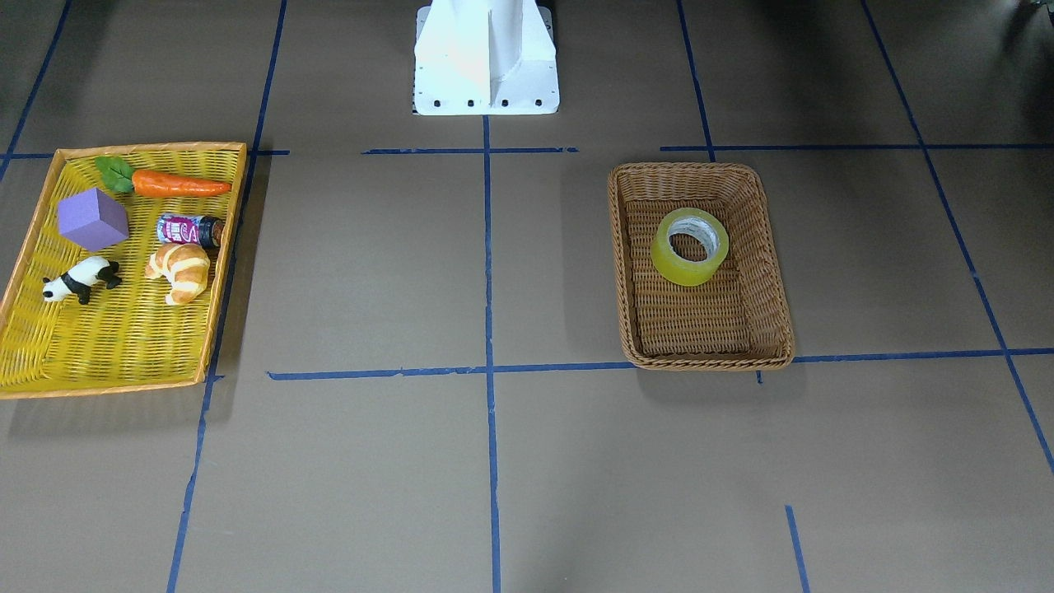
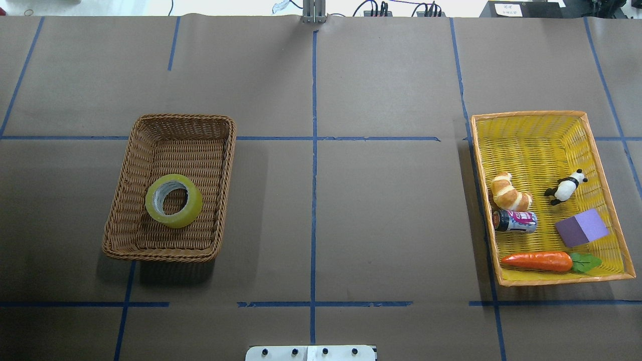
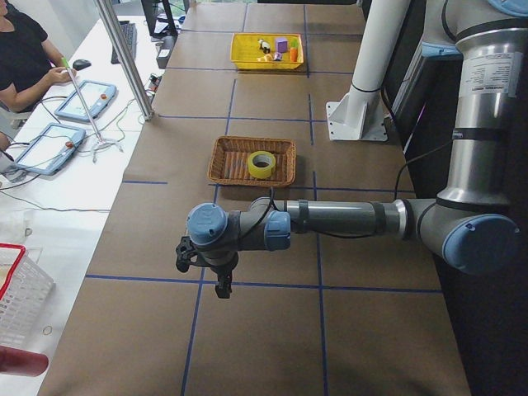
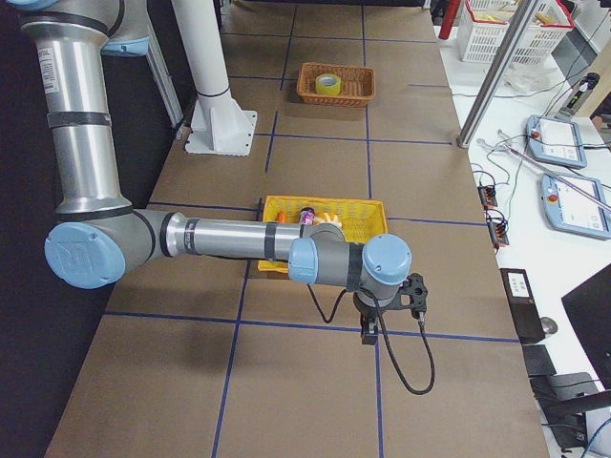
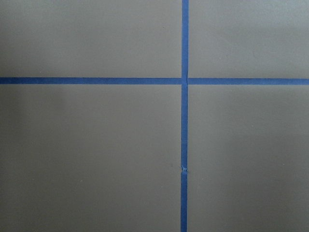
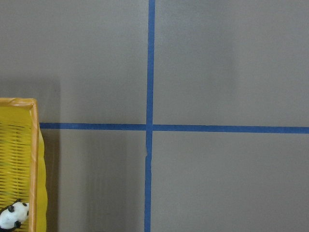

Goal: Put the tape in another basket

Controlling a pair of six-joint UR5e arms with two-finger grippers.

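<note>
Tape (image 2: 174, 200) lies flat, core hole up, on the floor of the brown wicker basket (image 2: 150, 120). The basket is on the desk's left half, and the roll sits slightly toward the robot-side edge. Left hand (image 3: 223, 289) hangs over bare desk toward the left end, well apart from the basket. I cannot tell whether it is spread or pressed together. Right hand (image 4: 368, 334) hangs toward the right end, beyond the yellow tray (image 2: 526, 114); again I cannot tell. Tray carries croissant (image 2: 510, 194), panda (image 2: 566, 187), can (image 2: 516, 221), purple block (image 2: 582, 228), carrot (image 2: 539, 260).
</note>
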